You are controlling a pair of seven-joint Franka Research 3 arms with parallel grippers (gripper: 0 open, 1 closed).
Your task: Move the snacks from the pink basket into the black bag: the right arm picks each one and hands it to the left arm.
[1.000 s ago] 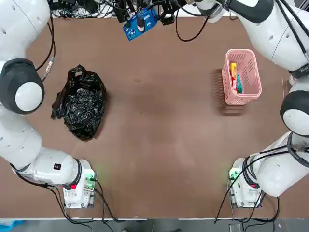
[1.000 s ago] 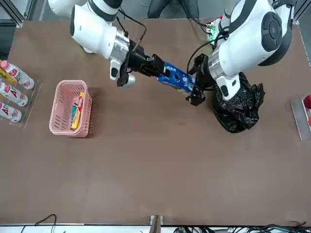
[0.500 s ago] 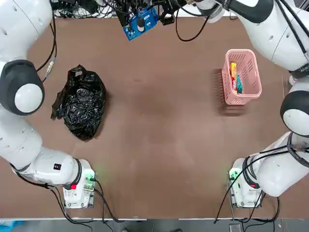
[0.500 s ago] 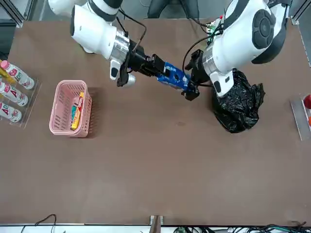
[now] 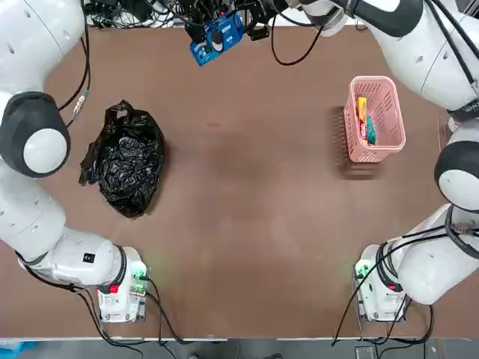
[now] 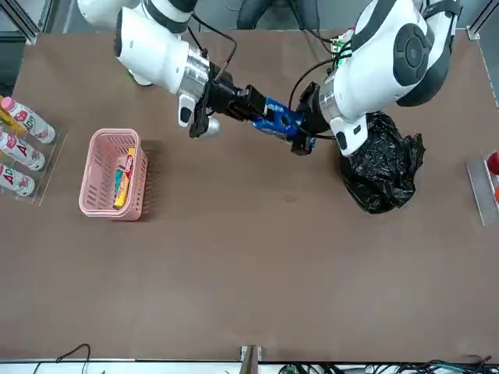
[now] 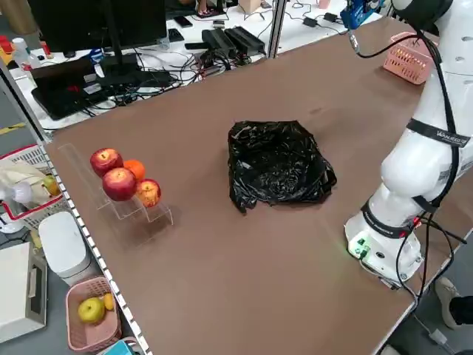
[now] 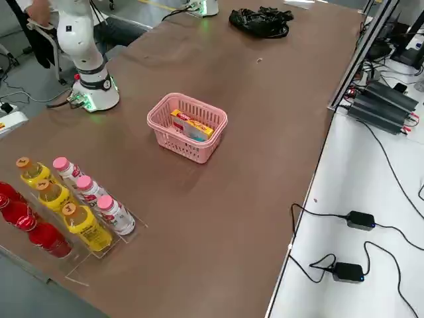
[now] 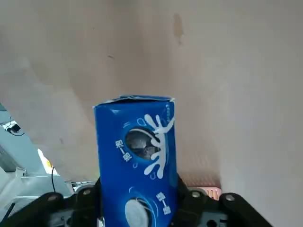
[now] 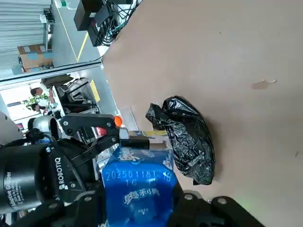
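Blue snack packet (image 6: 279, 121) with white splash print is gripped by right hand (image 6: 261, 115) and left hand (image 6: 300, 134).

Room lit evenly from overhead; bright, diffuse, no hard shadows. The brown table (image 5: 247, 224) reads matte, with a faint paler sheen toward its middle in the top view. Soft short shadow beside the pink basket (image 5: 376, 120) on its inboard side; another under the black bag (image 5: 126, 161), whose glossy folds throw small white glints. Green indicator lights glow at both arm bases. Left wrist view: table surface washed out to pale beige, the blue packet (image 9: 136, 161) close and sharp, background soft. Right wrist view: strong daylight at the far doorway, mild stretching toward the edges.
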